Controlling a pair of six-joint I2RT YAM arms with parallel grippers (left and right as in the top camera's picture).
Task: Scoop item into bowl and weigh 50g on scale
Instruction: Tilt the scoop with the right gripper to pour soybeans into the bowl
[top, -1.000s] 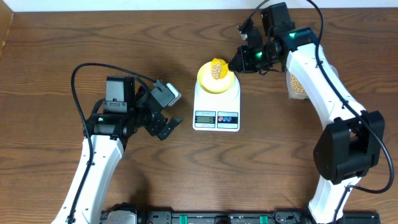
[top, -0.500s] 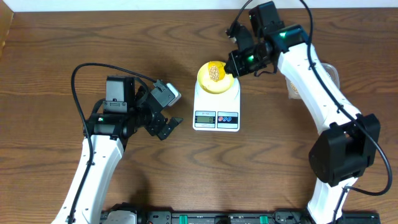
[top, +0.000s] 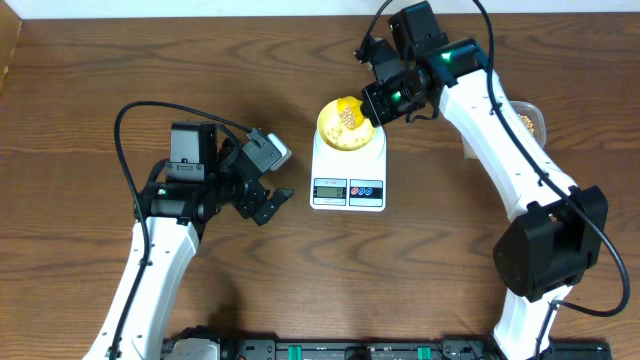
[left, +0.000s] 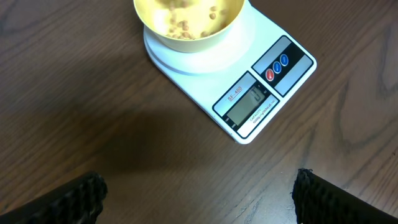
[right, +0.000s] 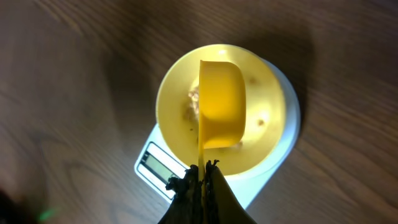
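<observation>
Gaping left end effector (left: 199, 196) idles; right end effector (right: 203, 175) pinches now-overturned scoop (right: 221, 102) over bowl (right: 170, 93).

On the white rectangular digital kitchen scale (left: 208, 74), in the left wrist view, a small printed line (left: 236, 92) just above the grey display (left: 252, 104) appears to read "SF-400". The display shows one faint digit, unclear. The print below it and the marks on the red and blue round buttons (left: 277, 67) are too small to read.

Left fingers (left: 71, 199) wide apart; right fingers (right: 221, 202) tight together, arm outstretched.
</observation>
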